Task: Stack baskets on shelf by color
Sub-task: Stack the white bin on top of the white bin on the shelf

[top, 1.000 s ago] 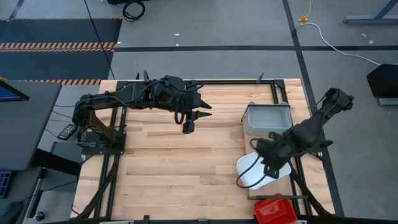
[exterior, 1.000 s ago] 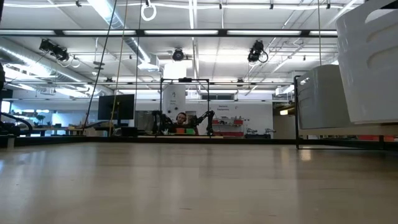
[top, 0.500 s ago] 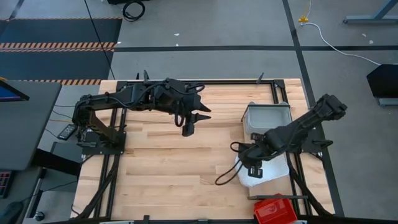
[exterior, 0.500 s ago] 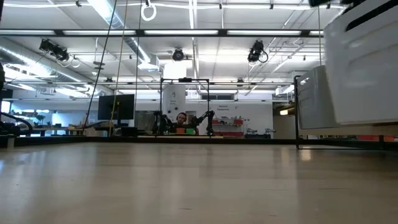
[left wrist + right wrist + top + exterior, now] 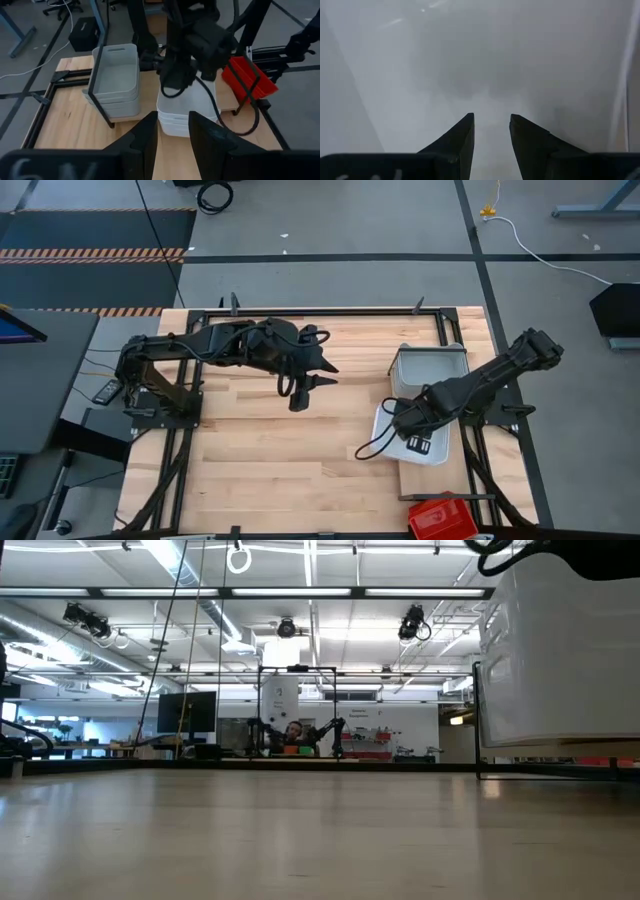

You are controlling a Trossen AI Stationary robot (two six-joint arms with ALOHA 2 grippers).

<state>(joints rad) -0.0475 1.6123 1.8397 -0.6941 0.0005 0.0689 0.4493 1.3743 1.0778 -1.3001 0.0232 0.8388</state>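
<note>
Right jaws (image 5: pixel 418 442), state unclear, apparently inside white basket (image 5: pixel 436 450) beside grey baskets (image 5: pixel 430 370).

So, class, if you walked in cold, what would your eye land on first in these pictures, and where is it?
First, the right gripper reaching down into the white baskets near the table's right edge. Just behind them sits a stack of grey baskets, and a red basket shows at the near right corner. The left gripper hangs over bare wood at the table's middle, holding nothing.
</note>
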